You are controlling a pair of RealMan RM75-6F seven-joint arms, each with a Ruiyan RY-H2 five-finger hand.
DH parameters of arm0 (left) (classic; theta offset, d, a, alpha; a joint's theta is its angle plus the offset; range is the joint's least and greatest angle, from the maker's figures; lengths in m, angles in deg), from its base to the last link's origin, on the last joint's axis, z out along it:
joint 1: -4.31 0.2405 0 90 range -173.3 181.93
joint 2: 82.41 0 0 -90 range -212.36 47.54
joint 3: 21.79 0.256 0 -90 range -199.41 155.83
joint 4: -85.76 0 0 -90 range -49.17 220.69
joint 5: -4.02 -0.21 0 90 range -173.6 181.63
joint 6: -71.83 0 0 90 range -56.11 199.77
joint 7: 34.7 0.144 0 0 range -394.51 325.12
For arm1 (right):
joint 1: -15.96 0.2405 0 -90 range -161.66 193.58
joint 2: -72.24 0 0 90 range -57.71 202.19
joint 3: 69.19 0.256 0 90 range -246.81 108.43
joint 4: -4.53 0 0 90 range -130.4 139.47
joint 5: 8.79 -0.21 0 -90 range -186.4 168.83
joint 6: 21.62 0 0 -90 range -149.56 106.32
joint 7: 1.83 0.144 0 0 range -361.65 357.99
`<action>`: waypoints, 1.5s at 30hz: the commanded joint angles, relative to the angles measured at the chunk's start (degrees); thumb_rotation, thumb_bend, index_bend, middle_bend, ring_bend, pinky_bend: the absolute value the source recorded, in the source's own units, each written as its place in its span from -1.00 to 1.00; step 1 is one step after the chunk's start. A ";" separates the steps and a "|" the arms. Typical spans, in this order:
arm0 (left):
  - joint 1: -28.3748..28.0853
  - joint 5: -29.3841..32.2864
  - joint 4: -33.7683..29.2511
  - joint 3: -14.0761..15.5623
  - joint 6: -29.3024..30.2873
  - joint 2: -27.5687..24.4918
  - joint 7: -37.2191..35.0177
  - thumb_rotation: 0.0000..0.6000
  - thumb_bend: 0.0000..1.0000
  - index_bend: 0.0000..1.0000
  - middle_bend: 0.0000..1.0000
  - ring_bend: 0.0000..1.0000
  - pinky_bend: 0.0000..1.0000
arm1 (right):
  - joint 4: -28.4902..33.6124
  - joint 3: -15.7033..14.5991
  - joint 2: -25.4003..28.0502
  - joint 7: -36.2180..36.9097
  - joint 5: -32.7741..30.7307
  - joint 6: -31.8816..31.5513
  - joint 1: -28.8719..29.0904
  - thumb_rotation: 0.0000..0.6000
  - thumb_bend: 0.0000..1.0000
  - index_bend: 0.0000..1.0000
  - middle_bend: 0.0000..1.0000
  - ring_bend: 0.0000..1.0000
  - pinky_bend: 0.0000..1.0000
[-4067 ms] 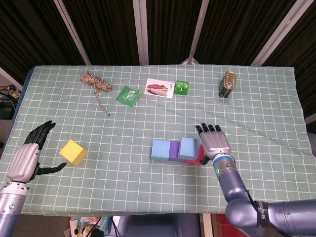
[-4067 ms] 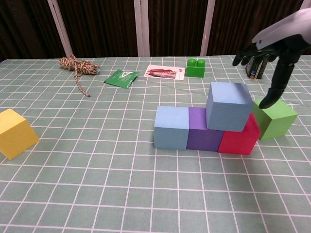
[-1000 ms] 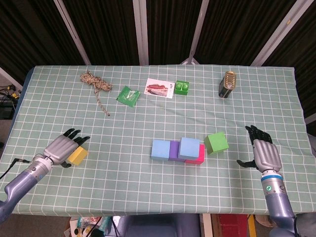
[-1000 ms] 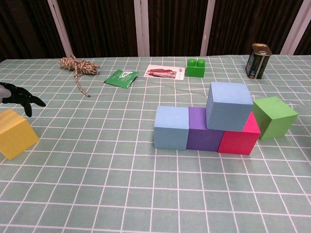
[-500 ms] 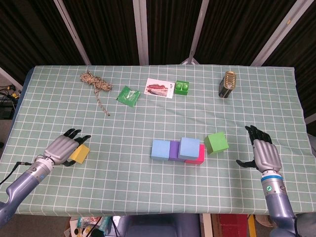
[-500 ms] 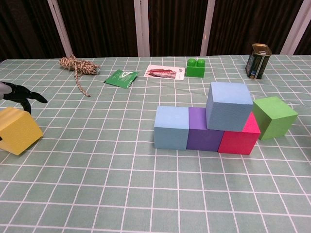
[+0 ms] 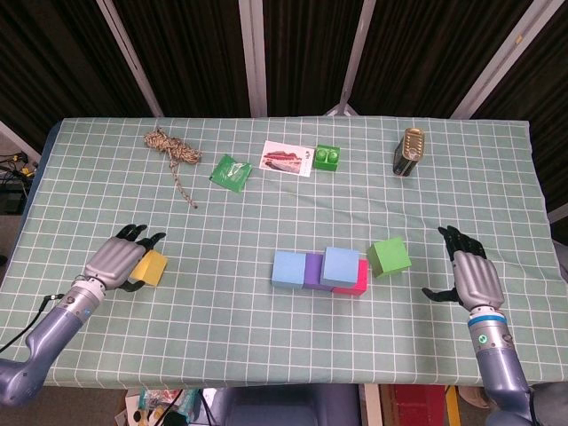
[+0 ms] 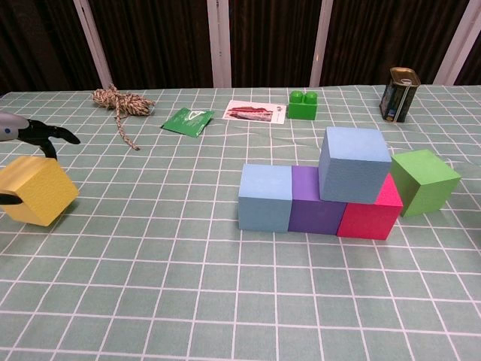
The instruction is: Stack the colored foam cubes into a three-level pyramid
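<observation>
The left hand (image 7: 120, 258) holds the yellow cube (image 7: 151, 266) at the left side of the counter (image 7: 266, 346). Its fingers (image 7: 142, 236) curl over the top of the cube and its thumb sits under the near side, so the cube is pinched and looks tilted up off the cloth in the chest view (image 8: 37, 189). The right hand (image 7: 470, 275) is far over on the right, above the counter, with its fingers spread and nothing in it. The green cube (image 7: 389, 256) sits on the cloth between that hand and the row of cubes, just beside the pink cube (image 7: 358, 281) and apart from the hand. In the middle, a light blue cube (image 7: 288, 270), a purple cube (image 7: 312, 269) and the pink cube stand in a row, touching. Another blue cube (image 8: 355, 164) sits on top, over the purple and pink ones. At the back of the counter lie a bundle of rope (image 7: 170, 149), a green packet (image 7: 231, 171), a card (image 7: 287, 159), a green toy brick (image 7: 327, 157) and a tin can (image 7: 409, 152).
</observation>
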 commanded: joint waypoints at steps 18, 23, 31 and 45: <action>-12.39 31.55 -6.93 -7.34 13.25 14.14 20.10 1.00 -0.26 -0.98 -0.48 -1.00 -1.00 | 0.01 0.44 0.63 0.98 0.32 0.85 -0.39 1.00 -0.66 -1.00 -1.00 -1.00 -1.00; -14.75 35.39 -6.79 -8.26 15.86 16.79 22.45 1.00 -0.26 -0.98 -0.52 -1.00 -1.00 | 0.09 0.48 0.75 1.21 0.53 1.07 -0.48 1.00 -0.66 -1.00 -1.00 -1.00 -1.00; -16.58 38.06 -5.90 -8.53 16.58 18.92 23.14 1.00 -0.27 -0.98 -0.54 -1.00 -1.00 | 0.15 0.53 0.86 1.42 0.86 1.24 -0.60 1.00 -0.66 -1.00 -1.00 -1.00 -1.00; -16.75 35.39 -5.48 -8.02 17.94 19.79 20.72 1.00 -0.63 -1.00 -0.94 -1.00 -1.00 | 0.04 0.76 0.98 1.73 0.99 1.32 -0.77 1.00 -0.66 -1.00 -1.00 -1.00 -1.00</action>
